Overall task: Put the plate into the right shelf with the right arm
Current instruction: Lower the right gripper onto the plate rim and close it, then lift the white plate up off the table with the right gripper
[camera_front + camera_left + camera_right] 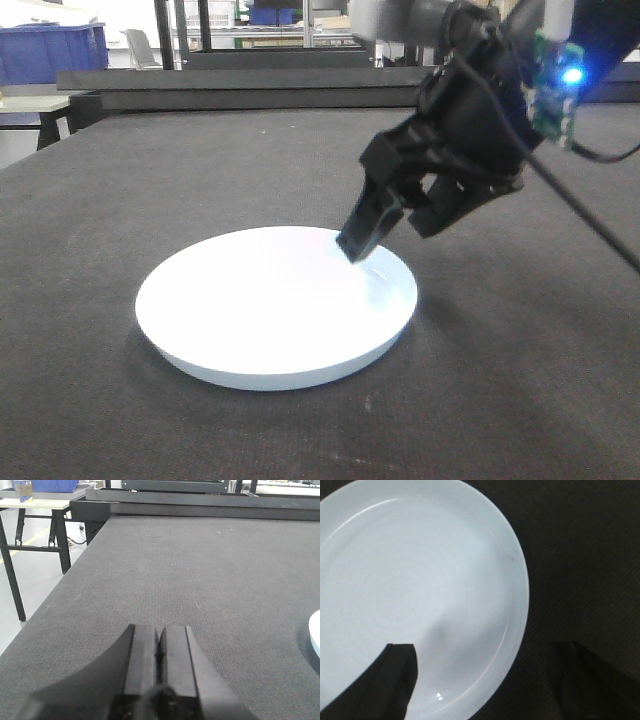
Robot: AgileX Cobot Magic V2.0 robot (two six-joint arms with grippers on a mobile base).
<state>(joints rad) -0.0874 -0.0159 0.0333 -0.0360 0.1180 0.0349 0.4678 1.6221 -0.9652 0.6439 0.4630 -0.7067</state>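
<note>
Right end effector (pixel 395 235): black, two-fingered, tilted downward over the tabletop (pixel 500 380), fingers spread wide with nothing pinched between them. In the right wrist view the end effector (pixel 482 652) straddles the plate's rim: one finger (pixel 395 680) sits above the inside of the dish and the other (pixel 590 680) is outside the rim, above the bare tabletop (pixel 580 555). Plate (pixel 270 300): round, shallow, white with a pale-blue tint and a low raised rim, lying flat on the tabletop directly below and mostly to one side of the right end effector; the inner fingertip reaches down to its near-side rim area, though whether it touches the surface cannot be told from these views. The plate (pixel 420 570) fills most of the right wrist view and carries a soft shadow beside the inner finger. Tabletop: dark grey, coarse woven covering. Green circuit board with a lit blue light (pixel 572 75) on the right wrist, above the end effector, with a black cable running off it. Left end effector (pixel 160 645): black fingers pressed together, holding nothing, low over the tabletop (pixel 200 570); a sliver of the plate (pixel 316 635) shows well off to its side at the edge of that view. Blue plastic bin (pixel 50 50): far ahead and to the left of the right end effector, beyond the tabletop. Light-topped side table on black legs (pixel 40 502): far ahead of the left end effector and off to the other side.
</note>
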